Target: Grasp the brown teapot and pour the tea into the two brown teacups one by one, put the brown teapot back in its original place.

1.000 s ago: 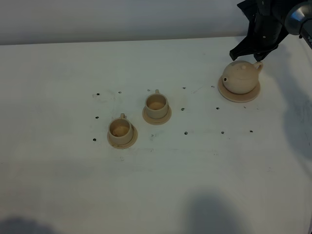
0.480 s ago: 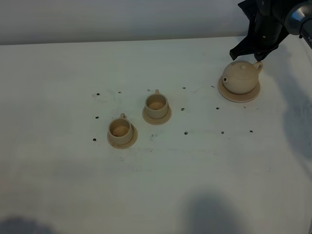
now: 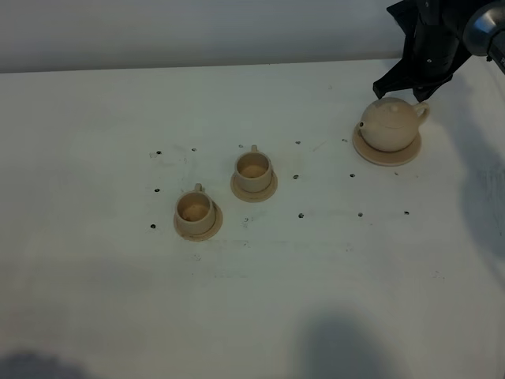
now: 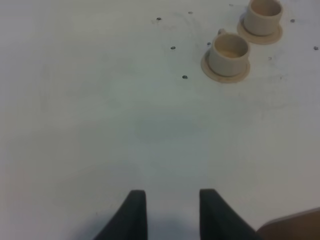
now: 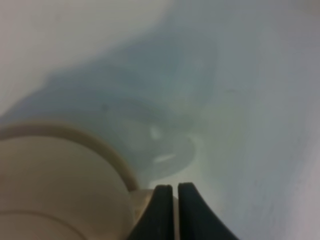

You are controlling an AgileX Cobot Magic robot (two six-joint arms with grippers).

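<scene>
The brown teapot (image 3: 388,124) stands on its round coaster (image 3: 380,161), the original place, at the back right of the white table. My right gripper (image 3: 422,98) hangs just behind it at the loop handle (image 3: 427,110). In the right wrist view this gripper (image 5: 175,187) is shut, its tips together with nothing seen between them, and the teapot (image 5: 50,185) and its handle (image 5: 142,198) lie against one finger. The two brown teacups (image 3: 194,209) (image 3: 253,168) sit on saucers left of centre. They also show in the left wrist view (image 4: 229,50) (image 4: 263,12), far from my open, empty left gripper (image 4: 172,192).
Small dark dots (image 3: 301,213) mark the white tabletop (image 3: 316,268) around the cups and the teapot. The table's back edge runs just behind the teapot. A brown corner (image 4: 295,227) shows beside my left gripper.
My right gripper has shifted slightly right and the teapot's handle has swung a little that way with it. The cups and the left gripper have not moved.
</scene>
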